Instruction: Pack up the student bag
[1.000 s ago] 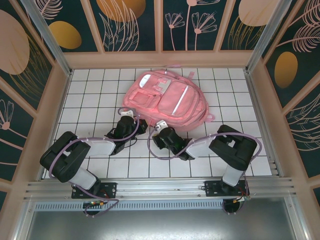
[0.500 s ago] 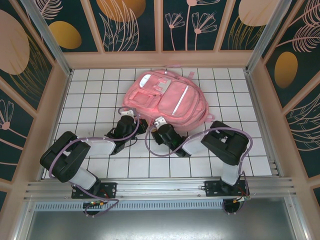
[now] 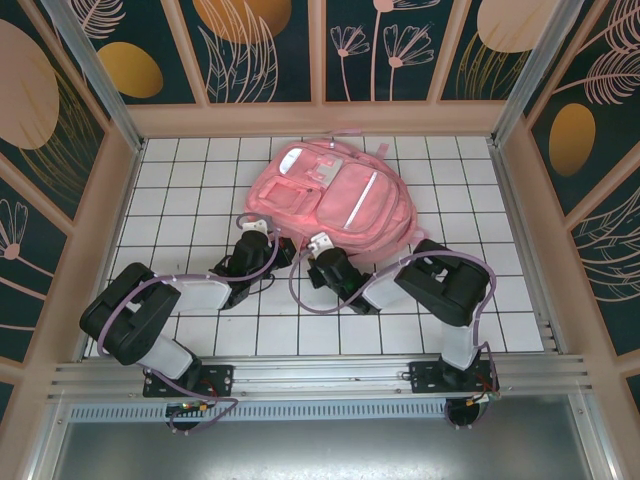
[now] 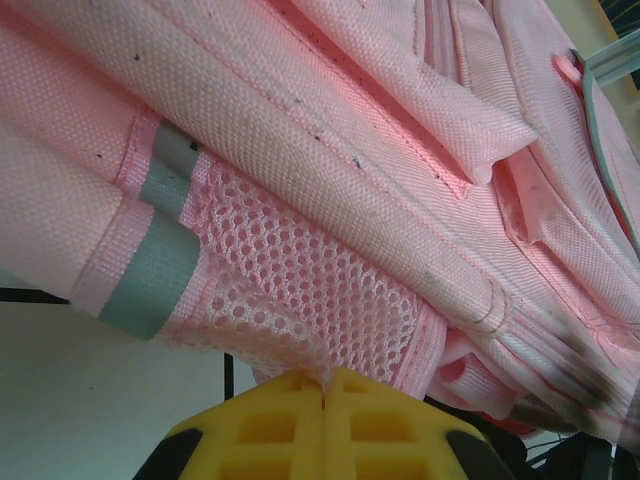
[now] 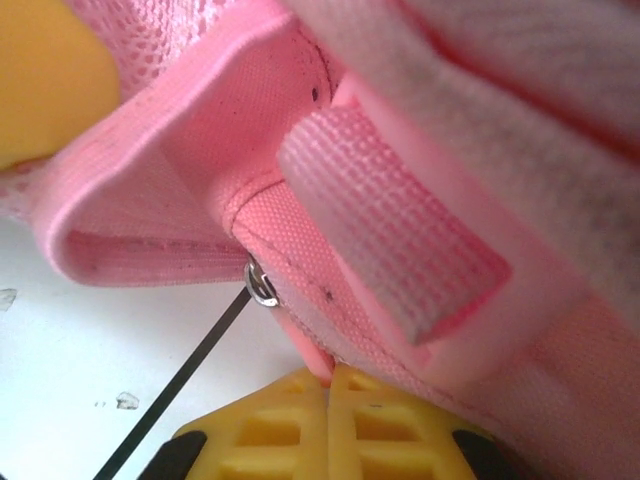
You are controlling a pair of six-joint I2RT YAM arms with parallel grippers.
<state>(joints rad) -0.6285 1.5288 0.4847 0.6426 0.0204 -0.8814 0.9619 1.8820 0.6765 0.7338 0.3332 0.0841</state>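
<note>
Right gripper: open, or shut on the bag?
Shut on the student bag: right gripper's yellow fingers meet, pink zipper pull pinched between them.

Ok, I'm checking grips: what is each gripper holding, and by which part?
Both hold the student bag: the left gripper pinches its mesh pocket edge; the right gripper pinches a zipper pull by a webbing strap.
</note>
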